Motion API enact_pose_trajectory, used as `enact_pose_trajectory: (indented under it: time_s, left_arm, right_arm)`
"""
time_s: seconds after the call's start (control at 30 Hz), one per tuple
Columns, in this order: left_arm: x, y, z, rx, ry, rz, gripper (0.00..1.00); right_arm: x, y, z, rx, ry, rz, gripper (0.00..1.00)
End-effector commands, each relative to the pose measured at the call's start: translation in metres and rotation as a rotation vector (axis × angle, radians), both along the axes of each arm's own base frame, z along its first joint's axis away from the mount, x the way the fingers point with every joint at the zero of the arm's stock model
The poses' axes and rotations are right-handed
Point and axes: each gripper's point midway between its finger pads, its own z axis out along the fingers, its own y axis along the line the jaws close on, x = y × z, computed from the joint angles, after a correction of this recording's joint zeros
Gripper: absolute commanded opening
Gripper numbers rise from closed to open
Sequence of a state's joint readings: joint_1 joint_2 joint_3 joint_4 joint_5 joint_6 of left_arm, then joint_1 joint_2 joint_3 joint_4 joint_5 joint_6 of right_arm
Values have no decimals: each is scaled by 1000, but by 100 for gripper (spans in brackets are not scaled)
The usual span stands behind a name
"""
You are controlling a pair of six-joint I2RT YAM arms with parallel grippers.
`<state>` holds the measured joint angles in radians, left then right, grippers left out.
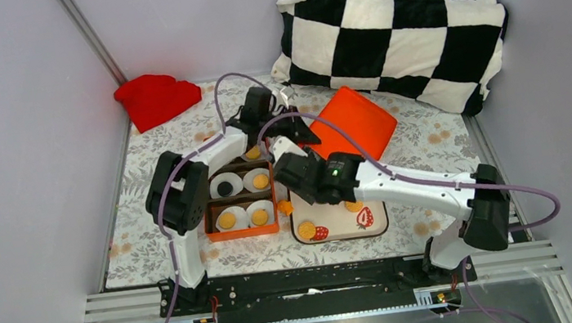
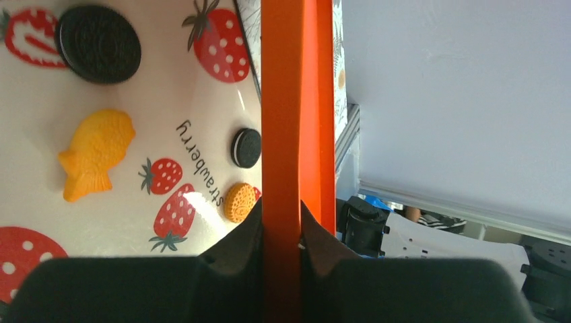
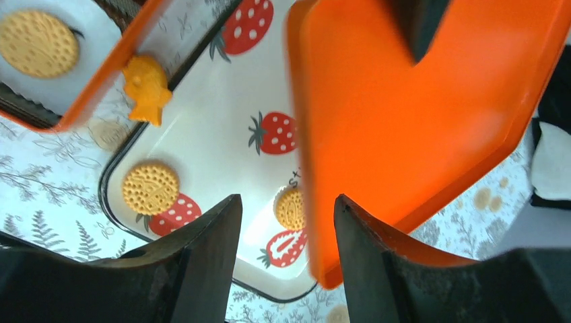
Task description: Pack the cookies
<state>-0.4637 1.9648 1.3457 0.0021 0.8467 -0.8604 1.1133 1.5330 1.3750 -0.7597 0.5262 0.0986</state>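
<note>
We see the left gripper (image 2: pixel 281 225) clenched on the edge of the orange lid (image 2: pixel 296 101). The right gripper (image 3: pixel 286 205) has its fingers spread apart on both sides of the lid's edge, perhaps not touching it. Some cookies (image 1: pixel 306 230) lie on the strawberry tray (image 1: pixel 341 225). Others sit in paper cups (image 1: pixel 240 215) inside the orange box (image 1: pixel 242 233), at 9 o'clock from the tray.

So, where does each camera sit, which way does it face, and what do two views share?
Top external: above and behind the bases, looking down at the table; both arms show.
Left wrist: on the left gripper, looking along the orange lid clamped edge-on; its two fingers show.
Right wrist: on the right gripper, looking down at the strawberry tray; its open fingers show.
Shared: both wrist views show the lid, tray and cookies.
</note>
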Motion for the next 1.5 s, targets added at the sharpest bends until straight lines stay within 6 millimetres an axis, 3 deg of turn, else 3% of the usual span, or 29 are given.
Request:
enact_pose_trajectory:
  time_s: [0.0,0.1,0.2,0.4,0.53,0.8,1.17,1.27,1.33,1.43,1.47]
  left_arm:
    - [9,3,27,45,-44,-21,0]
    - [6,8,42,69,-65,-13,0]
    - [-1,16,45,112,-77,-6,0]
    - [-19,33,39,190,-71,-8,1]
    - [-21,39,32,225,-64,6,1]
    - [-21,36,48,183,-57,-19,0]
    - [-60,39,81,72,-46,-103,3]
    - [-67,39,78,50,-35,-126,3]
    - [-68,40,74,56,-31,-126,8]
    - [-64,40,74,65,-46,-122,33]
    - [-60,41,76,78,-59,-114,45]
  right_arm:
    - [-3,-25,-16,-167,-109,-130,60]
    - [4,-36,-26,-239,-176,-199,60]
    - [15,-48,-24,-306,-290,-278,59]
    - [28,-67,8,-394,-520,-397,57]
    - [20,-61,18,-419,-551,-362,57]
    - [21,-44,-10,-305,-505,-323,57]
    - [47,-41,-27,-309,-600,-374,55]
    - [50,-43,-21,-319,-637,-408,40]
    - [50,-44,-12,-307,-661,-439,19]
    - [49,-49,11,-296,-700,-480,0]
    - [48,-51,18,-292,-708,-491,0]
